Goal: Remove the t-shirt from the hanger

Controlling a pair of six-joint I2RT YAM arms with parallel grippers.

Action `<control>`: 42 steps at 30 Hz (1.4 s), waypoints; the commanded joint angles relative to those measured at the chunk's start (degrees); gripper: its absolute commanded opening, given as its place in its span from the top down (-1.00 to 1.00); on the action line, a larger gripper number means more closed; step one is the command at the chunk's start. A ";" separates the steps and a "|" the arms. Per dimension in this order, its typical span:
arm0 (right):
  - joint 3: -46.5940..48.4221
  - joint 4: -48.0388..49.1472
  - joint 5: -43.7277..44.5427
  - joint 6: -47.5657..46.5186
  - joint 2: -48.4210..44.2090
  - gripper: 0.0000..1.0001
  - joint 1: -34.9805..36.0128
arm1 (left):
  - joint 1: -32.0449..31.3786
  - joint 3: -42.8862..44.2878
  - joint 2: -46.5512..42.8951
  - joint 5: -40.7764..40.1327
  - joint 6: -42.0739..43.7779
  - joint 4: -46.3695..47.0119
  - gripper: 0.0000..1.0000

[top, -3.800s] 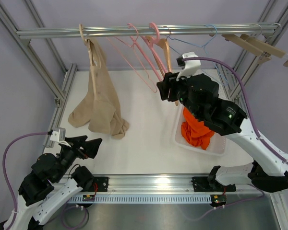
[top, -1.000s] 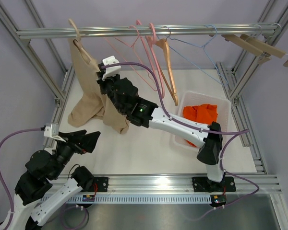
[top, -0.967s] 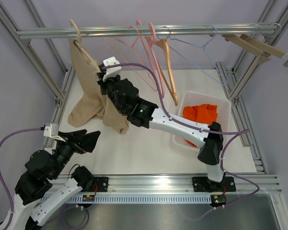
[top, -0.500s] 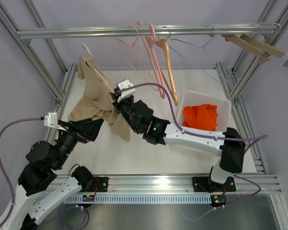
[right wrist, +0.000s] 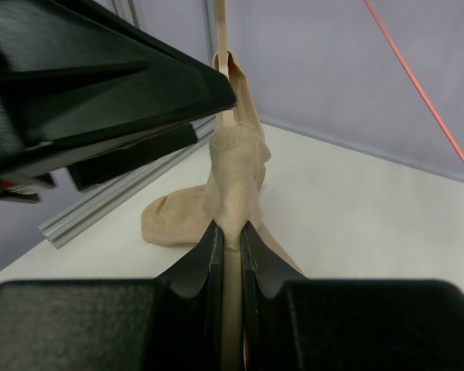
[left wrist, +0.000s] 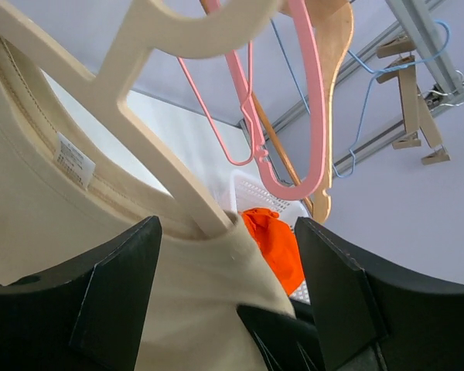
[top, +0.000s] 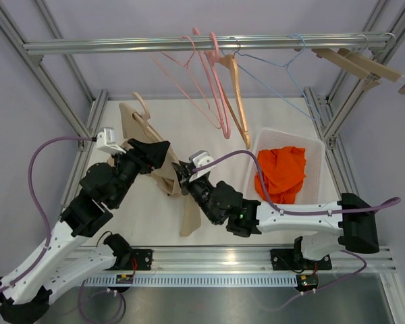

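Note:
A beige t-shirt hangs on a cream hanger that is off the rail and held well above the table. My right gripper is shut on a fold of the t-shirt, the cloth pinched between its fingers. The left gripper reaches in from the left at the collar. In the left wrist view its jaws stand apart, astride the t-shirt's shoulder, just below the hanger's arm. A white label shows inside the collar.
A white basket holding an orange cloth stands on the right. On the rail above hang pink hangers, a wooden one and a blue wire one. Frame bars run down the left side.
The right gripper has pulled t-shirt and hanger off the rail, down and toward the front. The left arm has risen and reached in at the collar, its jaws narrowing.

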 commanded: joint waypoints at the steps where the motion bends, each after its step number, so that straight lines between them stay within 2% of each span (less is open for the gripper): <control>1: -1.15 11.38 4.47 -1.29 -4.45 1.00 1.79 | 0.27 2.58 1.47 -4.46 -1.16 7.07 -0.48; 7: -3.18 12.44 4.83 -1.82 -6.30 1.00 2.84 | 0.27 0.83 3.06 -7.37 -2.30 9.96 -0.44; 11: -3.79 13.05 5.53 -2.00 -6.57 1.00 4.16 | 0.27 -3.65 3.32 -7.19 -2.91 19.08 -0.36; 14: -3.80 13.50 5.97 -2.44 -6.39 1.00 5.21 | 0.27 -5.06 3.76 -7.02 -3.79 21.29 -0.31; 22: -1.60 14.37 6.68 -4.81 -3.84 1.00 6.53 | 0.27 -6.29 2.63 -5.78 -4.58 21.13 -0.24; 25: -0.37 12.80 6.06 -4.20 -3.05 1.00 6.80 | 0.27 -6.47 0.87 -6.49 -4.15 20.60 0.11; 26: -0.37 12.62 5.97 -4.02 -2.88 1.00 6.88 | 0.27 -6.38 0.51 -6.58 -3.53 20.16 0.32; 28: -0.45 12.62 6.49 -3.50 -2.88 1.00 7.59 | 0.27 -5.77 -0.36 -7.10 -3.35 18.94 0.52; 29: -0.63 12.44 7.19 -3.23 -2.88 1.00 8.20 | 0.27 -6.03 -0.63 -7.02 -3.27 18.84 0.74; 30: -0.63 12.09 7.55 -3.06 -2.96 1.00 8.20 | 0.27 -6.03 -0.89 -6.84 -3.27 18.75 0.84; 32: -0.28 8.95 8.17 -2.62 -3.40 0.70 9.34 | 0.27 -6.03 -1.51 -6.40 -3.44 17.97 0.99; 33: -0.02 7.27 8.25 -1.75 -3.58 0.54 9.78 | 0.27 -6.12 -1.86 -6.23 -3.53 17.70 1.00; 34: 0.16 5.95 8.17 -1.13 -4.36 0.26 10.57 | 0.27 -6.29 -2.12 -5.96 -3.88 17.70 1.00; 38: -0.45 -6.50 5.63 5.80 -7.26 -0.28 11.63 | 0.27 -6.04 -4.41 -4.21 -4.76 17.61 1.00; 41: -3.17 -9.87 3.86 11.88 -8.50 -0.50 12.50 | 0.27 -4.72 -5.55 -2.71 -4.67 16.73 1.00; 42: -3.79 -10.41 4.56 13.45 -8.50 -0.52 12.86 | 0.27 -4.54 -5.82 -2.36 -4.67 16.47 1.00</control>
